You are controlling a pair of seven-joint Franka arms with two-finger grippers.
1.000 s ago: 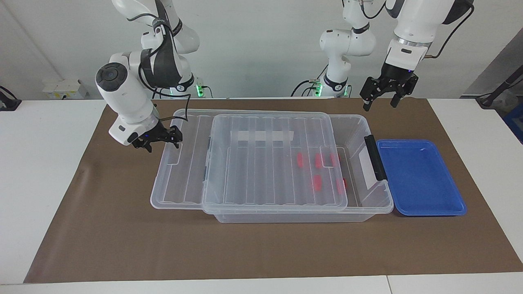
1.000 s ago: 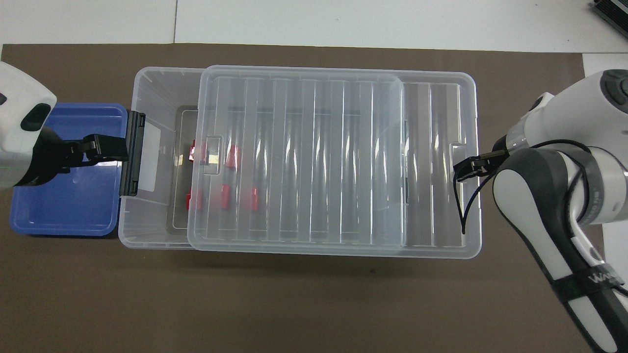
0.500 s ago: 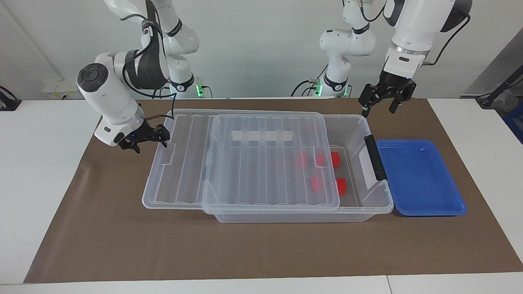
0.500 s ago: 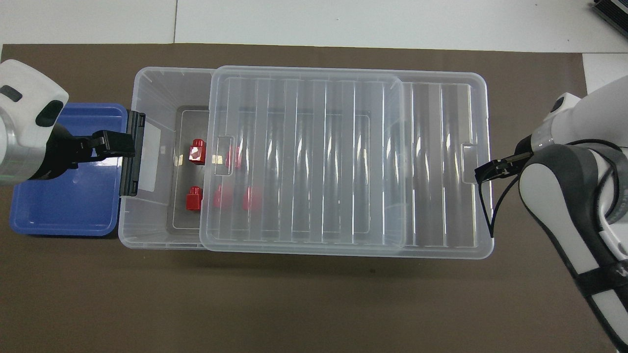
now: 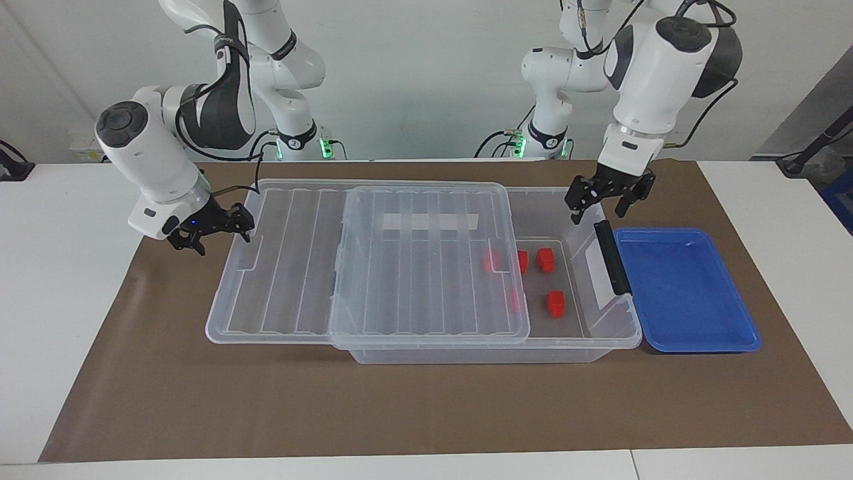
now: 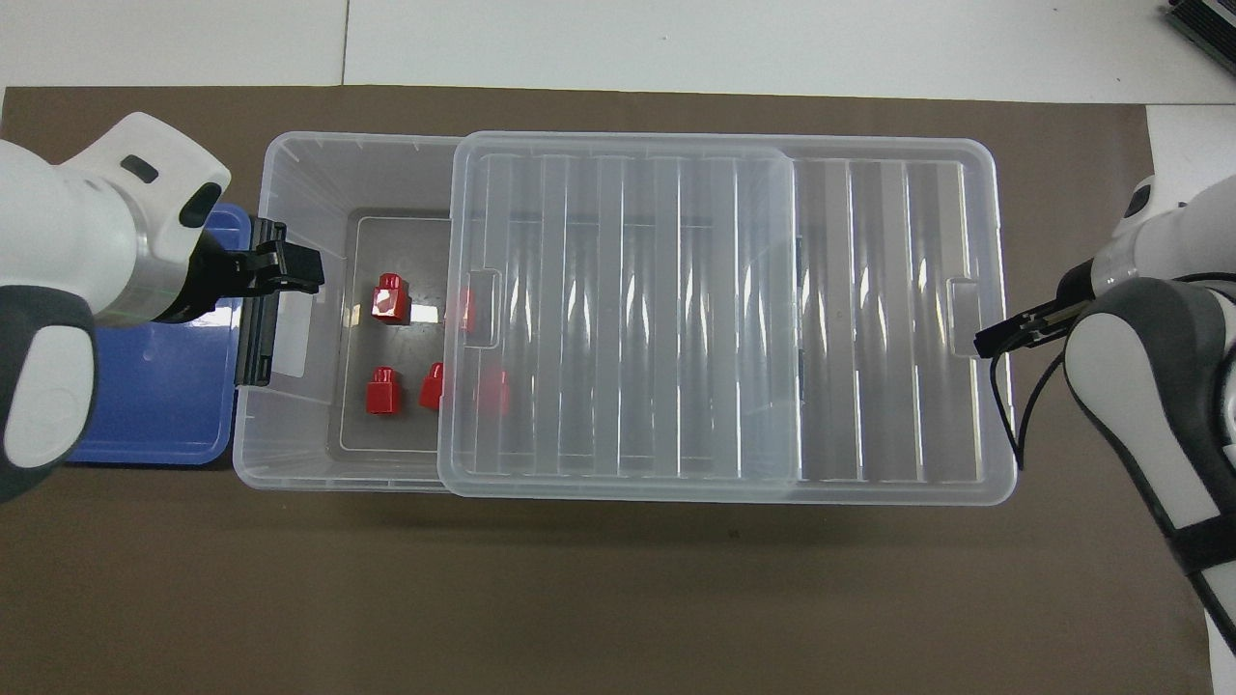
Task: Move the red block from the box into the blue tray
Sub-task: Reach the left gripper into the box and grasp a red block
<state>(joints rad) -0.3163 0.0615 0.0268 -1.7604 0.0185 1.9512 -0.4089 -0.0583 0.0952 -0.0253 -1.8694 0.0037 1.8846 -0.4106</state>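
Observation:
The clear box sits mid-table with its ribbed lid slid partway off toward the right arm's end. Several red blocks lie on its floor: two in the open, one half under the lid's edge, the others showing through the lid. The blue tray lies empty against the box's clip end. My right gripper stands open with a fingertip at the lid's end rim, beside its handle notch. My left gripper hangs open and holds nothing, over the box's clip end.
A black clip and a whitish label sit on the box's end wall next to the tray. A brown mat covers the table under everything. The lid overhangs the box at the right arm's end.
The lid slid toward the right arm's end along with my right gripper, uncovering two red blocks. My left gripper came down from over the tray to over the box's clip end.

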